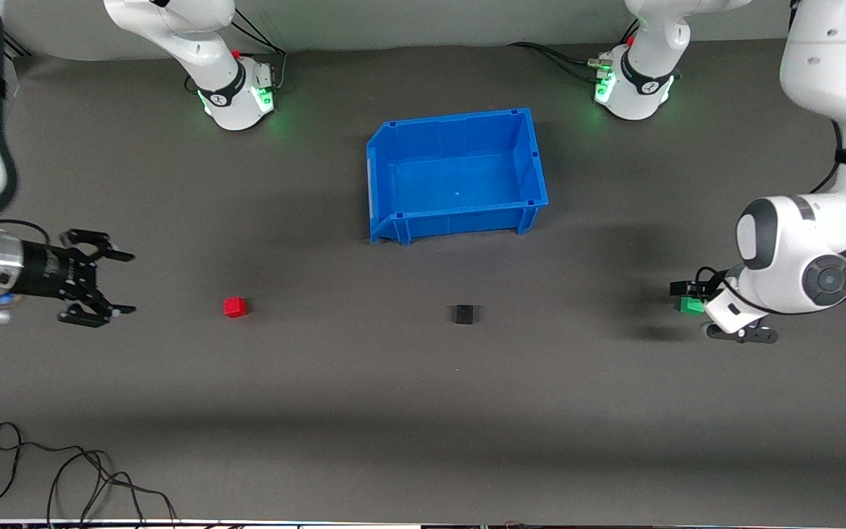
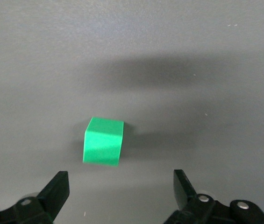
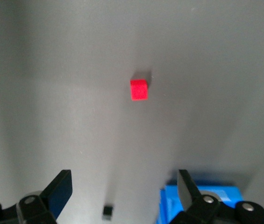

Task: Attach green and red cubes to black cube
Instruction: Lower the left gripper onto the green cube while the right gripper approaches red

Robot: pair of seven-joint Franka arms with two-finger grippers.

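The right gripper [image 1: 123,283] hangs over the bare mat at the right arm's end of the table, its black fingers [image 1: 116,256] spread wide with nothing between them. The red cube [image 1: 235,306], a small bright solid block with crisp edges, sits on the mat near that gripper but clear of it; the right wrist view shows it [image 3: 139,89], the black cube and part of the blue bin on the grey surface, with the gripper [image 3: 124,191] spread above.

Toward the middle stands the blue bin [image 1: 382,184], a smooth moulded plastic tray with sloped walls and a cut-away front lip (its floor shows nothing inside). It lies farther from the front camera than all three cubes. The black cube [image 1: 463,314], matte and the same size as the red one, rests on the mat nearer the camera than the bin, well apart from both coloured cubes.

At the left arm's end, the left gripper [image 1: 691,303] is low over the green cube [image 1: 692,306], which the arm's white wrist partly hides. In the left wrist view the green cube [image 2: 103,141] lies flat on the mat between the widely parted fingers [image 2: 57,189], touching neither.

The table [image 1: 423,382] is a dark grey, finely textured mat. Loose black cables [image 1: 63,470] curl near the camera edge at the right arm's end.
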